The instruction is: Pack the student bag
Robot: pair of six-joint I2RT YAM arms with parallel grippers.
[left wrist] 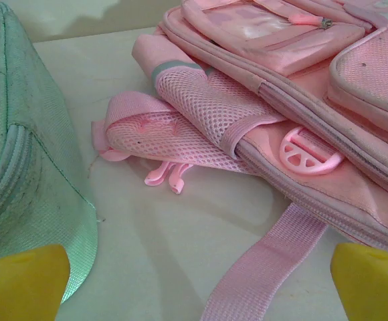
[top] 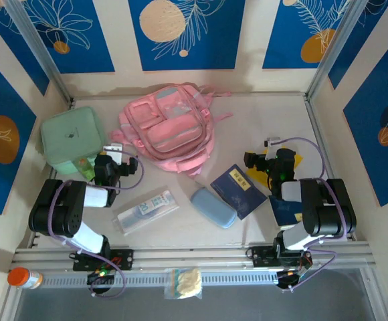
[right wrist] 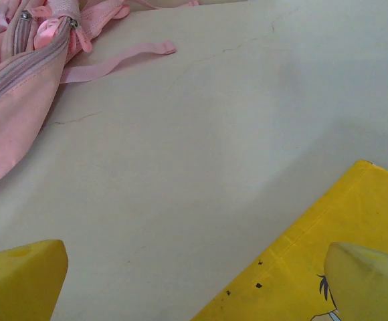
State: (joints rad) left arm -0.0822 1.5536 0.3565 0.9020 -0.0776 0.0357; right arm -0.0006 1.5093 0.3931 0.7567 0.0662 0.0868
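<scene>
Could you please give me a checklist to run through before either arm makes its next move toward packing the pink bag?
1. Left claw open and empty: ok.
2. Right claw open and empty: ok.
3. Student bag opened for packing: not ok; the zips in view look closed.
4. Blue pouch, dark blue booklet and clear packet lying free beside the bag: ok.
5. Loose pink strap out of the left claw's way: not ok; it lies just ahead.
6. Right claw clear of the yellow book: cannot tell.

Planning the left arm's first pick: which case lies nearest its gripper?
The mint-green case, beside the left gripper; the grey-blue pouch and clear packet lie farther off.
</scene>
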